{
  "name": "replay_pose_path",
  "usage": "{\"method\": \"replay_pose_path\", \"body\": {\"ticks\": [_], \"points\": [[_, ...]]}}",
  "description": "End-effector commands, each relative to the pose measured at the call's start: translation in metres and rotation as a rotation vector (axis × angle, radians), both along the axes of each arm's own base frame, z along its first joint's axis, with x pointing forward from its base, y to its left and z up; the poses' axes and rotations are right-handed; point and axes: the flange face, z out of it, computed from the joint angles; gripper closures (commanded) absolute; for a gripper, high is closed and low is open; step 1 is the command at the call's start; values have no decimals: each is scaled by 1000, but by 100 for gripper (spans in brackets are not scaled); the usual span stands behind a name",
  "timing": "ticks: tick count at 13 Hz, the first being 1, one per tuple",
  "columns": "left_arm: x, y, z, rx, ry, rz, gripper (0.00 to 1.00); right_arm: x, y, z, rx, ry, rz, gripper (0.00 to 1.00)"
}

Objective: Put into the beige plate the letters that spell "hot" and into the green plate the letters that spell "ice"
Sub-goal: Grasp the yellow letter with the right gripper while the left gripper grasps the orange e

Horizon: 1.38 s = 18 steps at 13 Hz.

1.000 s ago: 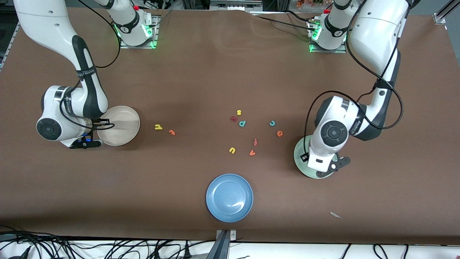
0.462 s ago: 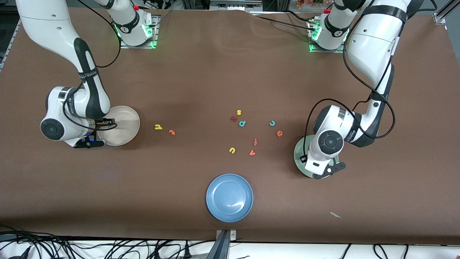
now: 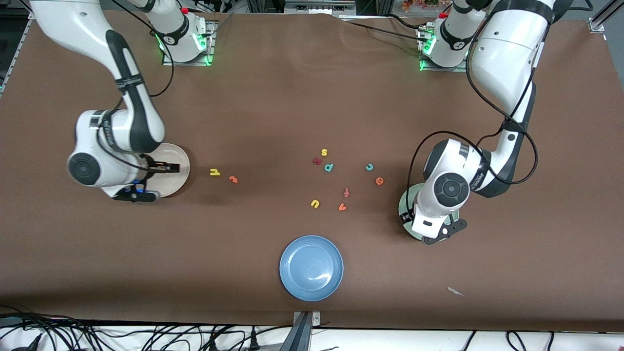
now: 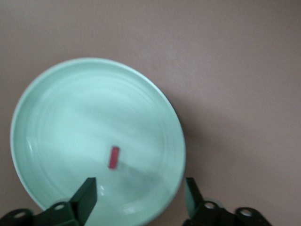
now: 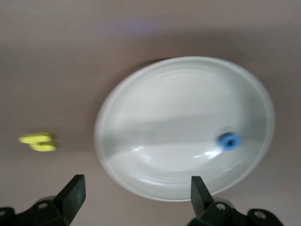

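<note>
My left gripper [image 4: 138,200] hangs open over the green plate [image 4: 56,94]. A dark maroon i [image 4: 114,157] lies loose in that plate. My right gripper [image 5: 136,195] is open above the rim of the beige plate [image 5: 178,94], where the blue o [image 5: 229,141] rests. In the front view both hands cover much of the beige plate [image 3: 179,168] and the green plate [image 3: 404,204]. The yellow h [image 3: 215,172] and orange t [image 3: 233,179] lie on the table beside the beige plate. Beside the green plate lie the teal c [image 3: 369,167] and orange e [image 3: 379,181].
Other letters are scattered mid-table: yellow s [image 3: 324,152], a maroon letter [image 3: 317,160], teal d [image 3: 329,167], red f [image 3: 346,192], yellow u [image 3: 315,203], orange v [image 3: 342,207]. A blue plate [image 3: 311,267] sits nearest the front camera. A small pale scrap [image 3: 456,291] lies near the front edge.
The right arm's hand has slid over the beige plate and covers more of it. The left arm's hand has shifted slightly over the green plate. The letters on the table have not moved.
</note>
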Motion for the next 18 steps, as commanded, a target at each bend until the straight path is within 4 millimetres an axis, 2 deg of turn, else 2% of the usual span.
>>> {"method": "replay_pose_path", "body": {"ticks": [1, 2, 5, 7, 9, 12, 13, 15, 17, 18], "points": [[-19, -30, 10, -29, 35, 132, 0, 0, 36, 2, -33, -51, -188, 1], [-29, -44, 0, -17, 51, 160, 0, 0, 44, 0, -61, -68, -284, 1], [-54, -67, -22, -19, 108, 193, 7, -7, 75, -5, -150, -99, -568, 1], [-65, -73, -38, -12, 127, 209, 10, -14, 90, -14, -185, -125, -711, 1], [-78, -82, -48, 5, 148, 222, 17, -26, 97, -29, -187, -172, -813, 1], [-85, -84, -55, 12, 159, 229, 22, -45, 88, -51, -135, -274, -915, 1], [-89, -85, -58, 13, 166, 231, 23, -54, 97, -57, -116, -291, -940, 1], [-94, -87, -64, 7, 170, 227, 28, -63, 97, -65, -102, -314, -985, 1], [-102, -86, -74, 1, 163, 227, 29, -69, 102, -67, -101, -309, -993, 1], [-103, -86, -75, 0, 167, 228, 36, -70, 102, -68, -103, -306, -992, 2]]}}
